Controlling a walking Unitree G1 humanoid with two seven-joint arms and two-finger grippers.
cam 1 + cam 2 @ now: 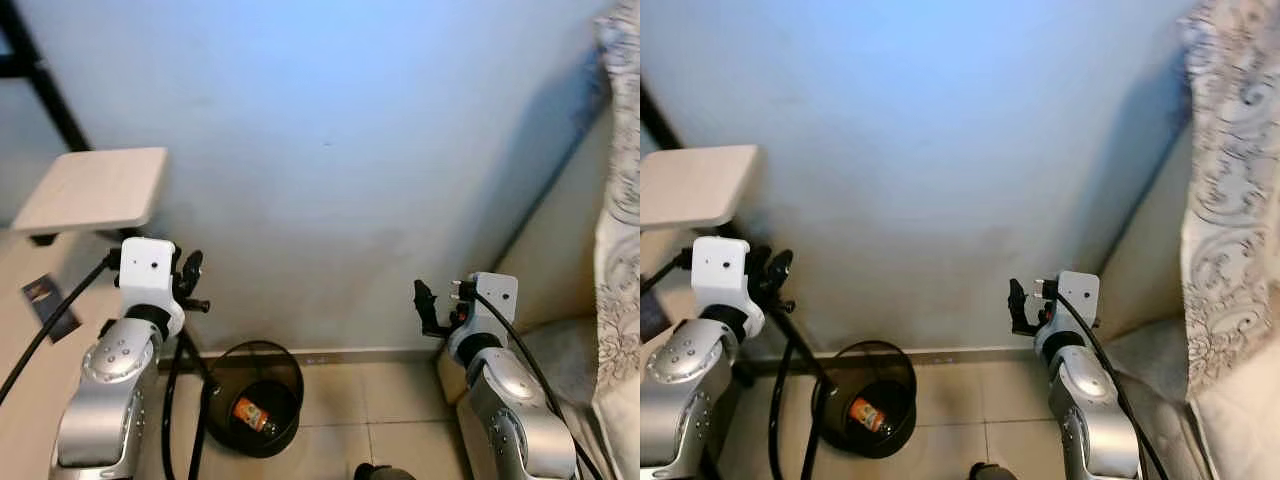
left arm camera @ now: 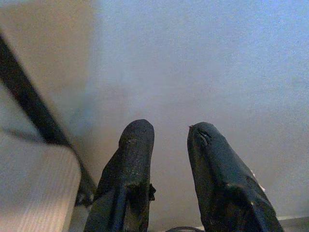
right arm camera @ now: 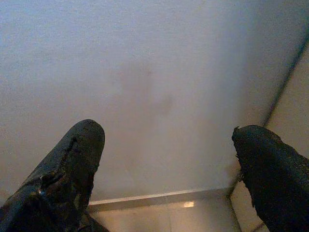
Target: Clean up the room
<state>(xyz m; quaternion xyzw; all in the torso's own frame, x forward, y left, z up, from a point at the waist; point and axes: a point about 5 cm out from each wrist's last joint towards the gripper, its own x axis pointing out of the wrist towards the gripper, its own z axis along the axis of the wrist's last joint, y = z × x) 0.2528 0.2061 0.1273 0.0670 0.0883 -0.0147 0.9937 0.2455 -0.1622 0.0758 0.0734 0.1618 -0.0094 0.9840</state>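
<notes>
A black mesh waste bin stands on the tiled floor against the blue wall, between my two arms. An orange can-like item lies at its bottom. My left gripper is raised near the wall, above and left of the bin. In the left wrist view this left gripper is open with nothing between its fingers. My right gripper is held up to the right of the bin. The right wrist view shows the right gripper open wide and empty, facing the wall and baseboard.
A small light wooden tabletop on a black frame stands at the left. A patterned cloth hangs at the right by a beige surface. Black cables drop beside the bin. A dark part of my base shows against the floor tiles.
</notes>
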